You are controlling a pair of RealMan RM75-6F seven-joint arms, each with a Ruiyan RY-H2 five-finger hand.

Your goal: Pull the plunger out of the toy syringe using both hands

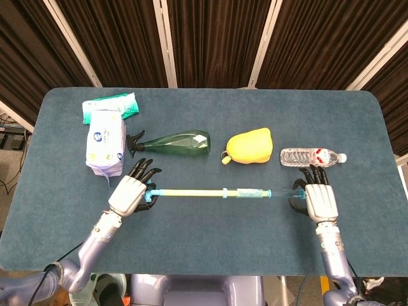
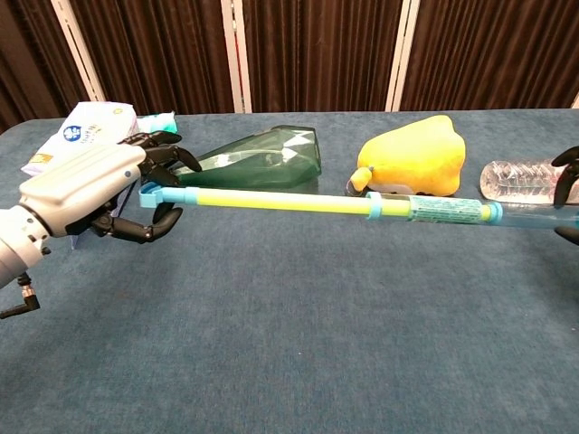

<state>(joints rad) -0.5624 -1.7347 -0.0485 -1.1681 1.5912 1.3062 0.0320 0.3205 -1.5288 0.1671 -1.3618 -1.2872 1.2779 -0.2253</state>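
The toy syringe is held level above the table between my two hands. My left hand (image 1: 129,194) grips the blue plunger handle (image 2: 150,192) at the left end. The yellow plunger rod (image 1: 188,192) is drawn far out of the clear barrel (image 1: 261,193). The rod's blue tip (image 2: 493,212) is still inside the barrel, just past the teal label (image 2: 448,212). My right hand (image 1: 320,199) grips the barrel's far end. In the chest view only the right hand's dark fingers (image 2: 567,170) show at the frame edge.
Behind the syringe lie a green spray bottle (image 1: 175,143), a yellow plush toy (image 1: 250,146) and a water bottle (image 1: 312,157). A tissue pack (image 1: 106,141) and a green wipes pack (image 1: 109,106) sit at the back left.
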